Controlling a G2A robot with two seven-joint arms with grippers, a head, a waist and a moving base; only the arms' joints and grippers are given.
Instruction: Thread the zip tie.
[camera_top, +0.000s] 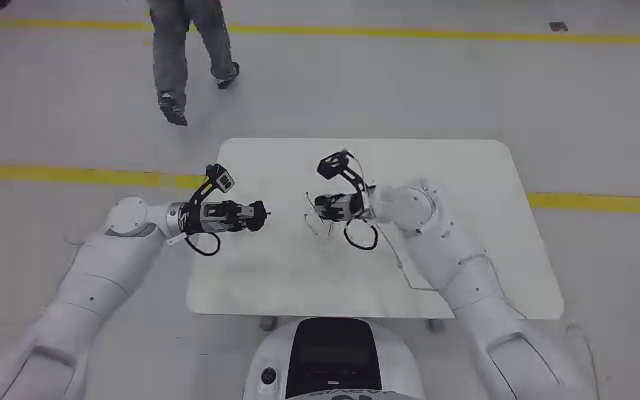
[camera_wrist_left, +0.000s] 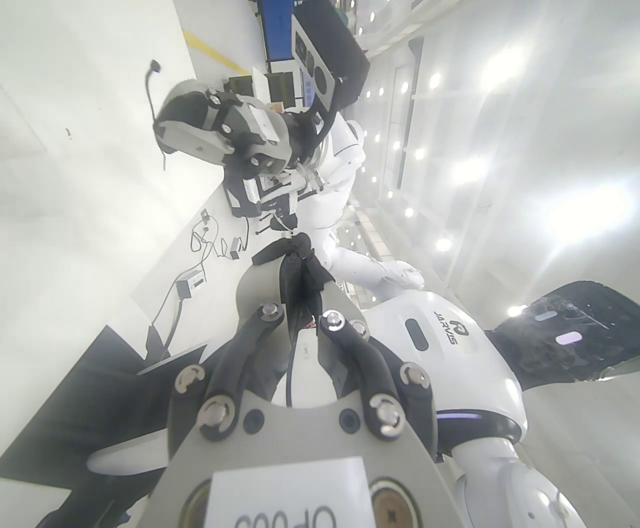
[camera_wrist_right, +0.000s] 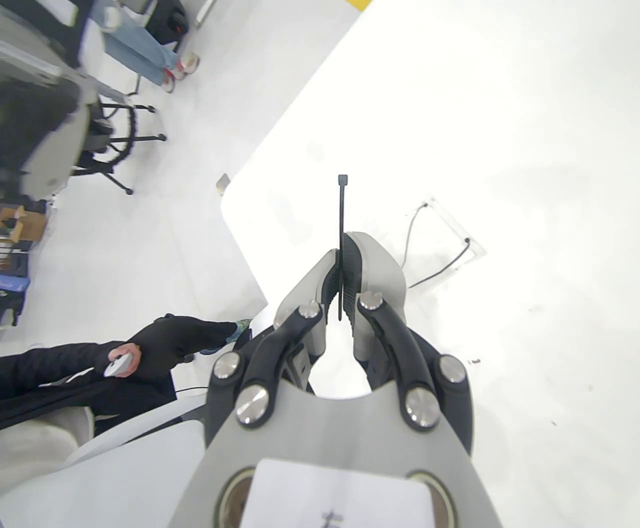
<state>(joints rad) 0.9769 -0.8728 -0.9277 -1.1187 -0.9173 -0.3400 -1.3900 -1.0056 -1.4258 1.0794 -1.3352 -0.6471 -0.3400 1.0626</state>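
**White table, zip tie clamped in the right gripper**

White tabletop (camera_top: 450, 180) sits on a pale grey floor crossed by yellow lines (camera_top: 300, 30). 2 arms are held over the near-middle of the table, their grippers facing each other and a little apart.

The right gripper (camera_wrist_right: 342, 250) is clenched on the black zip tie (camera_wrist_right: 342, 210). The strap runs straight between the ribbed pads (camera_wrist_right: 352, 265), pinched on its lower part. Its short tail end pokes out behind the pads, toward the wrist. The longer part stands out past the fingertips and ends in the small square head, clear of the table. Seen from the left wrist, the tie is a thin dark line sticking out from both sides of that gripper, above the table surface.

The left gripper (camera_wrist_left: 300, 260) is over the table's left part, pointed toward the right gripper. Its fingers (camera_wrist_left: 260, 295) are pressed together at the tips. A scrap of black material (camera_wrist_left: 300, 247) bunches around the tips; I cannot tell whether anything is pinched between them. It is apart from the zip tie.

Beyond the right gripper, a clear rectangular piece (camera_wrist_right: 452, 232) lies flat on the table with two thin dark strips running out from it.
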